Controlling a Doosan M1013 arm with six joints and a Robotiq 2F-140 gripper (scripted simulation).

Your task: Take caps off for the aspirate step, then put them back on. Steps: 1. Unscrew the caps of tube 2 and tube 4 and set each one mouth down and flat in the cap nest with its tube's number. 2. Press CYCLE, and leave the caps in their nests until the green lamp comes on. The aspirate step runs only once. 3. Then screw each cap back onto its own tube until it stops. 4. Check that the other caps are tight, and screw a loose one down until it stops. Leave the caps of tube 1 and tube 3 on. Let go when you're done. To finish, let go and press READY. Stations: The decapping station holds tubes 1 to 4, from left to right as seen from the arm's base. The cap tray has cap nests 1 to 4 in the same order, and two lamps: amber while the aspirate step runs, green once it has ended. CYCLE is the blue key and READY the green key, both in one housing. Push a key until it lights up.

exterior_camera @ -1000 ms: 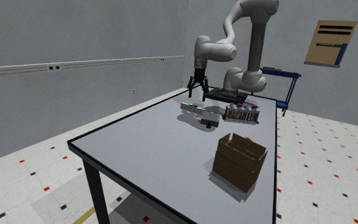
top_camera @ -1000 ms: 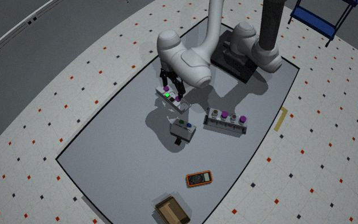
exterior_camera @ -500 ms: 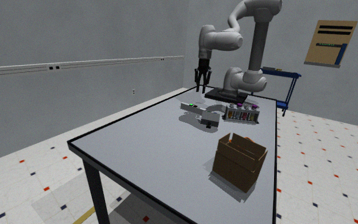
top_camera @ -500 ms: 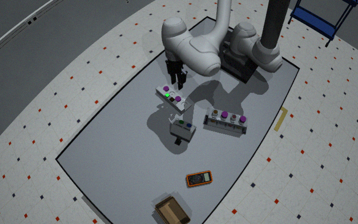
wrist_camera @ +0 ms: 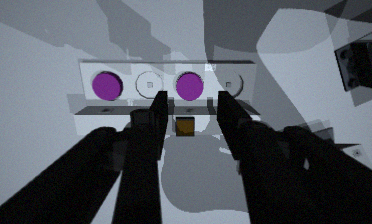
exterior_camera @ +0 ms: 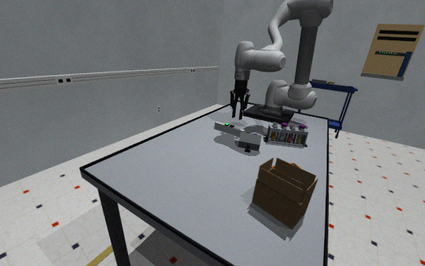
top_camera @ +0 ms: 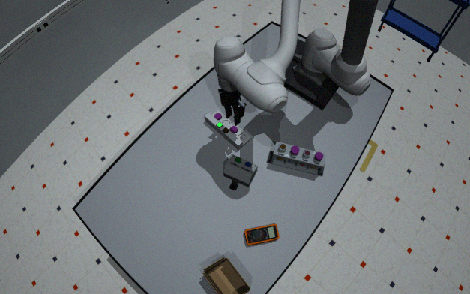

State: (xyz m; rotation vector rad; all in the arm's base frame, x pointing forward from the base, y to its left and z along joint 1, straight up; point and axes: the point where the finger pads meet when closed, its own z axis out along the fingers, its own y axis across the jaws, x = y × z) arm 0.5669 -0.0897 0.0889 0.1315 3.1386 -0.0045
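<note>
The cap tray (top_camera: 244,139) (exterior_camera: 221,127) (wrist_camera: 167,67) holds two purple caps (top_camera: 218,115) (top_camera: 234,129) (wrist_camera: 107,85) (wrist_camera: 189,85) in two of its nests; the other two nests (wrist_camera: 149,83) (wrist_camera: 232,84) are empty. Its green lamp (top_camera: 220,124) (exterior_camera: 227,124) is lit; the amber lamp (wrist_camera: 185,125) is dark. My gripper (top_camera: 233,118) (exterior_camera: 238,113) (wrist_camera: 192,105) hangs just above the tray, over one purple cap. Its fingers are narrowed but apart, with nothing between them. In the tube rack (top_camera: 273,157) (exterior_camera: 286,136), two tubes wear purple caps (top_camera: 294,150) (top_camera: 318,156) and two tubes (top_camera: 282,147) (top_camera: 306,154) are uncapped.
The key housing (top_camera: 236,173) (exterior_camera: 250,140), with a green key (top_camera: 237,160) and a blue key (top_camera: 248,164), stands between the tray and the table's middle. An orange multimeter (top_camera: 261,234) and an open cardboard box (top_camera: 226,279) (exterior_camera: 282,191) lie near the far end.
</note>
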